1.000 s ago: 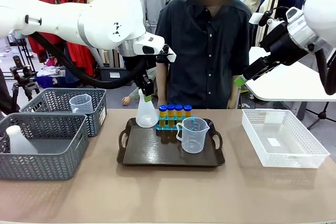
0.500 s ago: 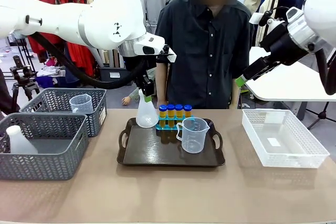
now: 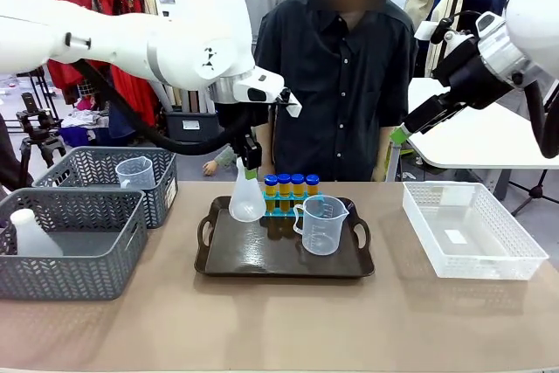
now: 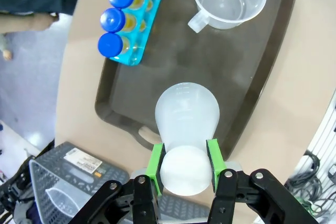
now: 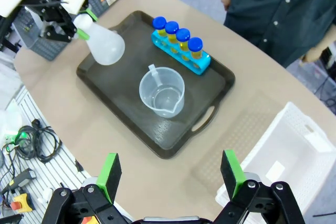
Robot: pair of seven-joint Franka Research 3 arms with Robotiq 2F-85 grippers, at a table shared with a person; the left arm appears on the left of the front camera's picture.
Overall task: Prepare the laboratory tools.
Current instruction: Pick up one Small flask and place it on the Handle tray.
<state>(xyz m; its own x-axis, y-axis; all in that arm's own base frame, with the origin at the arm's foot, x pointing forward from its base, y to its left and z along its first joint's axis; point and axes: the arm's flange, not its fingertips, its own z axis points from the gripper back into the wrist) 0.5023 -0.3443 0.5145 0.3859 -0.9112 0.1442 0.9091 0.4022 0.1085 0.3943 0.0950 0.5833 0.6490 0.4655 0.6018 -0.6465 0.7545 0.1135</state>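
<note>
My left gripper is shut on the neck of the translucent white conical flask, holding it over the back left part of the dark tray. From the left wrist, the green pads clamp the flask; I cannot tell whether its base touches the tray. The blue rack with blue-capped amber tubes stands just right of the flask, the clear beaker in front of it. My right gripper is open, high above the table, to the right of the tray.
Two grey mesh baskets stand at the left; one holds another beaker, the other another flask. A white basket sits at the right. A person stands behind the tray at the far side.
My left gripper has carried the flask a little to the right and lower, toward the rack. The right arm has not moved.
</note>
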